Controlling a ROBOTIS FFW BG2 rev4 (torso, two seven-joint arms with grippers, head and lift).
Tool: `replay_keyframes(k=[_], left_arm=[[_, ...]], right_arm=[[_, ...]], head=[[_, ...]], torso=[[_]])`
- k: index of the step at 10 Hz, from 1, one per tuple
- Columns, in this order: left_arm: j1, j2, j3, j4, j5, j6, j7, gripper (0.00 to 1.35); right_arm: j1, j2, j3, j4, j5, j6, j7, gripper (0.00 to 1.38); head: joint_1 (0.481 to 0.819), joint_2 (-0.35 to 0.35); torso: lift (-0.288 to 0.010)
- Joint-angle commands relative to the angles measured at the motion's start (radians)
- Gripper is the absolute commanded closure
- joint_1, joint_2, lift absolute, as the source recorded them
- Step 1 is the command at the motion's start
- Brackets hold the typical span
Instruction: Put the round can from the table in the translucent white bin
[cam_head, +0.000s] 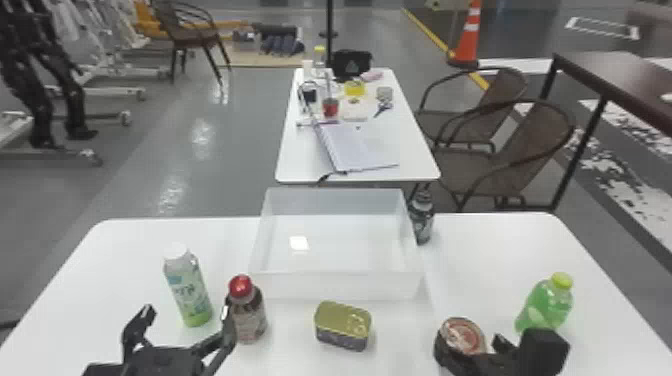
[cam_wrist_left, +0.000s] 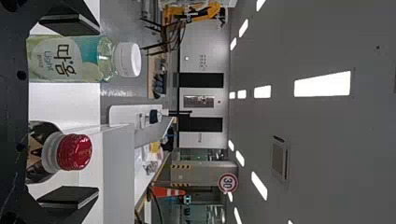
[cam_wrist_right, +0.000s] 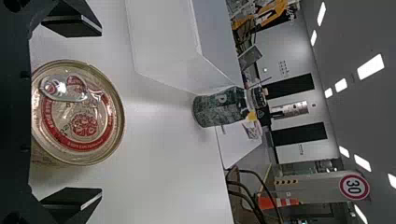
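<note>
Low at the right of the head view is my right gripper (cam_head: 500, 345), close against the round can (cam_head: 462, 337) standing on the table. In the right wrist view the can's lid (cam_wrist_right: 77, 112), with its ring pull, lies between the spread fingers of that gripper (cam_wrist_right: 72, 112), with gaps on both sides. The translucent white bin (cam_head: 340, 287) is at the table's back middle; its wall (cam_wrist_right: 163, 42) also appears in the right wrist view. My left gripper (cam_head: 182, 330) waits open at the lower left, also seen in its wrist view (cam_wrist_left: 70, 112).
A white-capped bottle (cam_head: 190, 290) and a red-capped bottle (cam_head: 247, 315) stand by the left gripper. A rectangular tin (cam_head: 342, 325) sits before the bin. A green bottle (cam_head: 547, 305) is right of the can, a dark bottle (cam_head: 422, 220) by the bin's right side.
</note>
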Motion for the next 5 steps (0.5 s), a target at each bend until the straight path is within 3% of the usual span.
replay_keyframes(k=[1, 5], left_arm=[[-0.001, -0.003, -0.002, 0.003, 0.004, -0.005, -0.001, 0.1], [-0.006, -0.003, -0.003, 0.011, 0.012, -0.008, -0.001, 0.1]], right_arm=[[-0.013, 0.0, 0.0, 0.002, 0.023, 0.022, 0.006, 0.09], [-0.036, -0.002, 0.001, 0.003, 0.046, 0.112, 0.043, 0.09]], head=[[0.549, 0.0], [0.549, 0.0]], torso=[[-0.1], [-0.1]])
